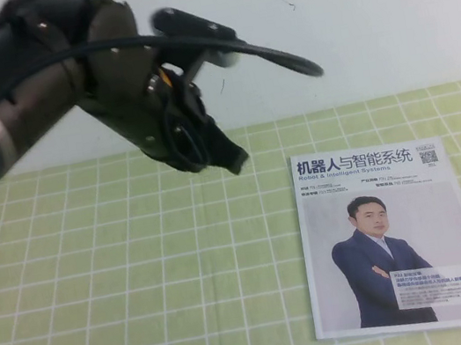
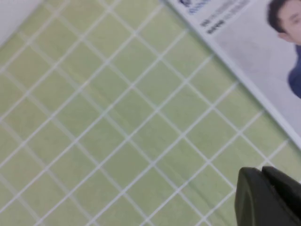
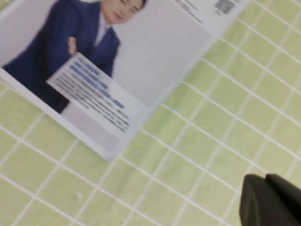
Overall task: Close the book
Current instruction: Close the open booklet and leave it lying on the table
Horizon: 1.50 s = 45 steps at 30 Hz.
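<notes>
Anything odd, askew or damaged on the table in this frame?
Nothing stands out. The white-covered magazine showing a man in a blue suit lies closed and flat on the green checked tablecloth. The left tool hangs above the cloth to its left; the right tool shows only in its wrist view, above cloth near the magazine.

A desk [image 1: 100, 294] with a pale green, white-gridded cloth surface carries one closed, glossy grey-white book [image 1: 396, 197], lying flat and cover-up on its right half, a blue-suited man pictured on the cover
</notes>
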Tool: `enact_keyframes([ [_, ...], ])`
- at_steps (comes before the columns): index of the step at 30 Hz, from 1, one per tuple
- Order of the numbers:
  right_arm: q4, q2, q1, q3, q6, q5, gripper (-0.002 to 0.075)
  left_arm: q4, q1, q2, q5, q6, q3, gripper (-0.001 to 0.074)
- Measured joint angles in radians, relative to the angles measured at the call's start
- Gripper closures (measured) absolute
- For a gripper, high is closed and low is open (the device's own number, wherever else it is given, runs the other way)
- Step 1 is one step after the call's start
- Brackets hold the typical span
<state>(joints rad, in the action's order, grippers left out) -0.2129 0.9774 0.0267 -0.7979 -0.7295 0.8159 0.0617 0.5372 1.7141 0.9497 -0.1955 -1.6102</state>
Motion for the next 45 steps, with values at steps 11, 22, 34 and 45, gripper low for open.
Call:
enact_keyframes([
  [11,0.105,-0.399,0.002,0.091,0.105,-0.008,0.0729,-0.03,-0.036,-0.426,-0.374,0.181,0.289,0.0738],
  [22,-0.034,-0.793,0.002,0.407,0.087,-0.087,0.0729,-0.062,-0.037,-0.825,-0.793,0.162,0.919,0.0738],
  [34,-0.066,-0.877,0.002,0.466,0.087,-0.127,0.0729,-0.07,-0.037,-1.0,-1.447,0.139,1.337,0.0738],
  [45,-0.067,-0.877,0.002,0.466,0.087,-0.129,0.0729,-0.1,-0.037,-1.0,-1.46,0.217,1.423,0.0738],
])
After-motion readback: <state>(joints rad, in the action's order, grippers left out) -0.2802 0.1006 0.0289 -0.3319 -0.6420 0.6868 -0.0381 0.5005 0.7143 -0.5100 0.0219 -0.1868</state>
